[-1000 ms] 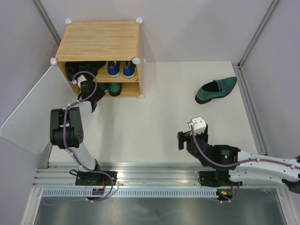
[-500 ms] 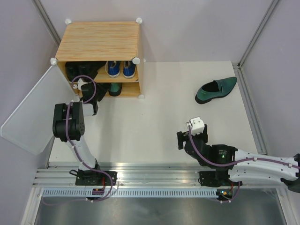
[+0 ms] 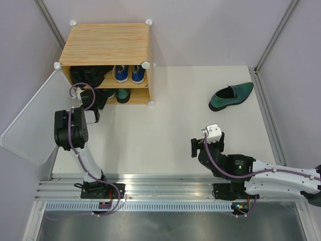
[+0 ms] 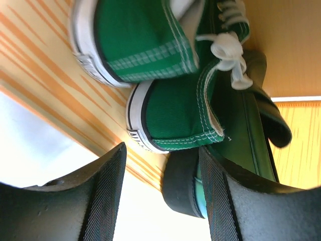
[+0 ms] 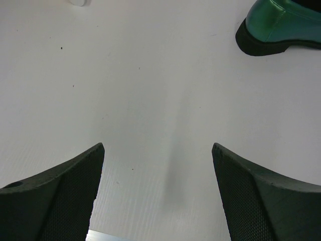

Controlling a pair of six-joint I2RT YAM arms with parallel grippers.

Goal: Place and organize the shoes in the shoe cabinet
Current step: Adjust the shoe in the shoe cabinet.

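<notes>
The shoe cabinet [image 3: 105,42] stands at the back left with its door [image 3: 32,120] swung open. Black boots [image 3: 88,75] and blue sneakers [image 3: 128,73] fill the upper shelf. My left gripper [image 3: 102,98] reaches into the lower shelf. In the left wrist view two green sneakers [image 4: 175,120] lie there, beside a dark-green loafer [image 4: 241,135]. My left gripper [image 4: 163,201] is open around the loafer's heel, which sits near the right finger [image 4: 225,201] with a clear gap to the left one. The other loafer [image 3: 231,95] lies alone on the table, far right. My right gripper [image 3: 206,144] is open and empty over bare table.
The frosted door slants out to the left of my left arm. Grey walls close in the table at the back and on both sides. An aluminium rail [image 3: 165,188] runs along the near edge. In the right wrist view the loose loafer [image 5: 281,25] shows at the top right.
My left gripper's jaws have widened off the loafer's heel and the wrist has turned slightly at the lower shelf. The right arm has barely moved.
</notes>
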